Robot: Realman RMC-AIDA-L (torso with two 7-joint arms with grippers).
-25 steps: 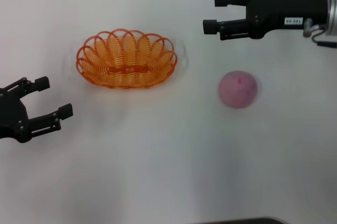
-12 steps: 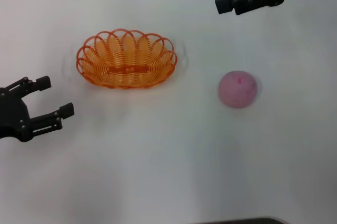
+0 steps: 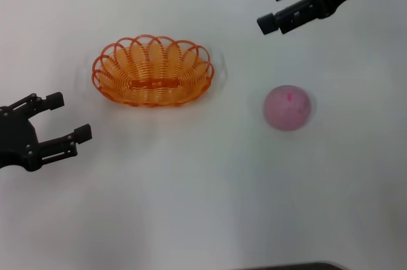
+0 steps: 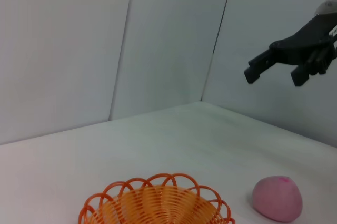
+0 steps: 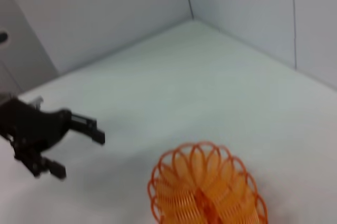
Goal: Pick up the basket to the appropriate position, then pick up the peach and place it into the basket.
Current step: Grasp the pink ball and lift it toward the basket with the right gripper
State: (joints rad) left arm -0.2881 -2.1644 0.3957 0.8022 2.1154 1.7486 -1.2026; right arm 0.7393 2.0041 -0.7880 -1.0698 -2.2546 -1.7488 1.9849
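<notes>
step: basket (image 3: pixel 152 79) pickup pending | left gripper (image 3: pixel 62 124) waiting wide-fingered near table's (image 3: pixel 203 206) left edge, should be taking the near rim squarely (wire is springy) | right gripper (image 3: pixel 273 7) hanging spread near far-right corner | peach (image 3: pixel 288 107) sitting free

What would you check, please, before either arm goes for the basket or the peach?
1. Basket sits upright on the table with nothing in it: ok.
2. Peach rests on the table apart from the basket, untouched: ok.
3. Left tool open, holding nothing, near the basket's left end: ok.
4. Right tool open, holding nothing: ok.
5. Right tool lined up over the peach: not ok, it hangs raised beyond the peach, toward the far side of the table.
6. Basket already in its proper position: cannot tell.
</notes>
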